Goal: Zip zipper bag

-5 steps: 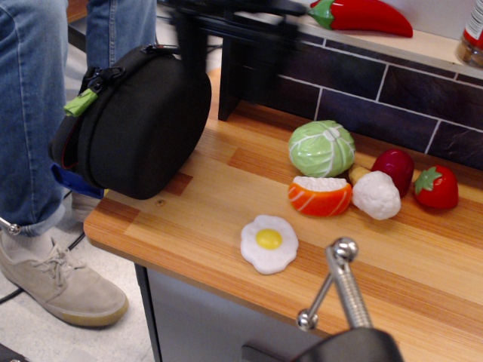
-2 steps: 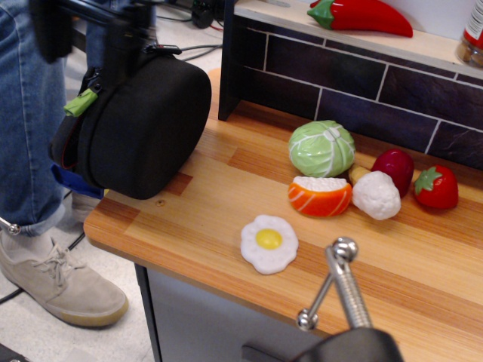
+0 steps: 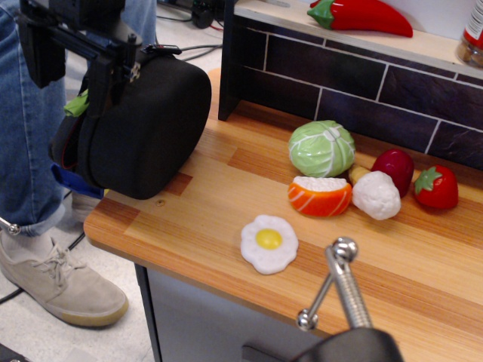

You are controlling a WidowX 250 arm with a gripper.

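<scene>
Nearest the camera, at the bottom edge, a metal lever (image 3: 339, 290) with ball ends rises from a dark rounded mount. Beyond it on the wooden counter (image 3: 226, 196) lies a toy fried egg (image 3: 269, 243). Further back sit a salmon sushi piece (image 3: 320, 195), a white cauliflower-like toy (image 3: 376, 194) just beside it, a green cabbage (image 3: 322, 148), a dark red toy (image 3: 394, 167) and a strawberry (image 3: 436, 187) to the right. At the counter's left end stands the zipper bag (image 3: 143, 128), black and rounded, resting on its edge and overhanging the corner; its green pull tab (image 3: 78, 103) sticks out at the upper left, and a sliver of red lining shows along the left seam. The gripper (image 3: 72, 64) hangs over the bag's upper left, its two dark fingers (image 3: 98, 94) spread wide apart, one beside the pull tab, the other off to the left. Behind it stands a person in jeans (image 3: 30, 136) and a grey shoe (image 3: 56, 279). On the far shelf above the dark tiles lies a red chilli (image 3: 362, 15)
</scene>
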